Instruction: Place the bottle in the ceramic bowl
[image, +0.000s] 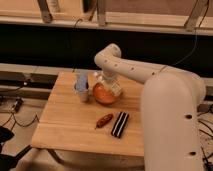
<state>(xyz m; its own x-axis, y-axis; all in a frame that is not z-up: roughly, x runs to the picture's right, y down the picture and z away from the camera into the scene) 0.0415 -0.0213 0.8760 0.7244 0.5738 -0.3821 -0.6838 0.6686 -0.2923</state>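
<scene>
The orange-red ceramic bowl (103, 95) stands on the wooden table (65, 125), toward its back middle. My gripper (107, 81) hangs from the white arm right over the bowl, just above its rim. A slim white shape that looks like the bottle (115, 89) slants down from the gripper over the bowl's right side. I cannot tell whether it touches the bowl.
A white cup with a blue thing in it (81, 90) stands right next to the bowl on its left. A small brown object (104, 120) and a black bar with white stripes (120, 124) lie nearer the front. My big white arm (170, 115) covers the table's right side.
</scene>
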